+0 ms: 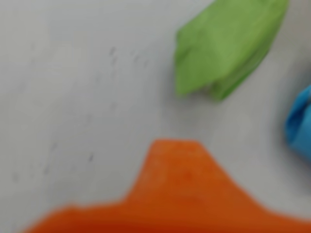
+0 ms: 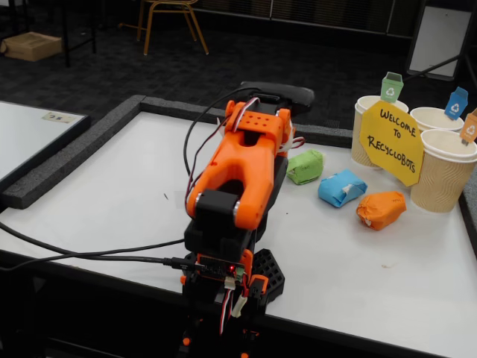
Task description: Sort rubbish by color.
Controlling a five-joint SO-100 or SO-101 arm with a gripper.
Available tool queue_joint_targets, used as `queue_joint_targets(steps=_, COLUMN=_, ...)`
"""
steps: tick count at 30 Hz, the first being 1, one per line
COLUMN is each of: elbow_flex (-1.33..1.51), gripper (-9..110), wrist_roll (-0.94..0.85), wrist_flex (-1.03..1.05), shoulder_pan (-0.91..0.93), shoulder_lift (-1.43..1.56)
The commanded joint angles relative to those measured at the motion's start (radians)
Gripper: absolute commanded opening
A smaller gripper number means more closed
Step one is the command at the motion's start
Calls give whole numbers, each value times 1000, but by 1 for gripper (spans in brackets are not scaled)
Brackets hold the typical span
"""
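Observation:
The rubbish lies on the white table (image 2: 134,186) in a row in the fixed view: a green lump (image 2: 305,165), a blue lump (image 2: 341,187) and an orange lump (image 2: 381,209). The orange arm (image 2: 238,171) is folded low over its base, with its far end just left of the green lump. In the wrist view the blurred orange gripper (image 1: 177,145) rises from the bottom edge over bare table. The green lump (image 1: 226,46) sits above and right of it, apart from it, and the blue lump (image 1: 300,124) is cut by the right edge. Only one jaw shape shows, holding nothing.
Three ribbed tan paper cups stand at the back right, with a green tag (image 2: 392,83), a blue tag (image 2: 458,101) and an orange tag (image 2: 447,170). A yellow sign (image 2: 393,142) leans against them. Black foam (image 2: 67,160) borders the table. Cables (image 2: 89,253) trail off left.

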Motion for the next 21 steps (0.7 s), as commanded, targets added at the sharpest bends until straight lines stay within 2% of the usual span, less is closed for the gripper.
queue_joint_targets(steps=1, elbow_flex=-215, gripper=8, wrist_roll=8, wrist_flex=-86, shoulder_pan=66, shoulder_lift=-129)
queue_joint_targets(steps=7, elbow_flex=-583, gripper=9, wrist_roll=5, wrist_flex=-21, shoulder_pan=189, shoulder_lift=-413)
queue_joint_targets(steps=12, elbow_flex=-810, gripper=8, wrist_roll=-126, wrist_flex=81, shoulder_pan=290, shoulder_lift=-511)
queue_joint_targets(steps=21, elbow_flex=-1112, gripper=8, wrist_roll=-253, wrist_flex=390, shoulder_pan=431, shoulder_lift=-624)
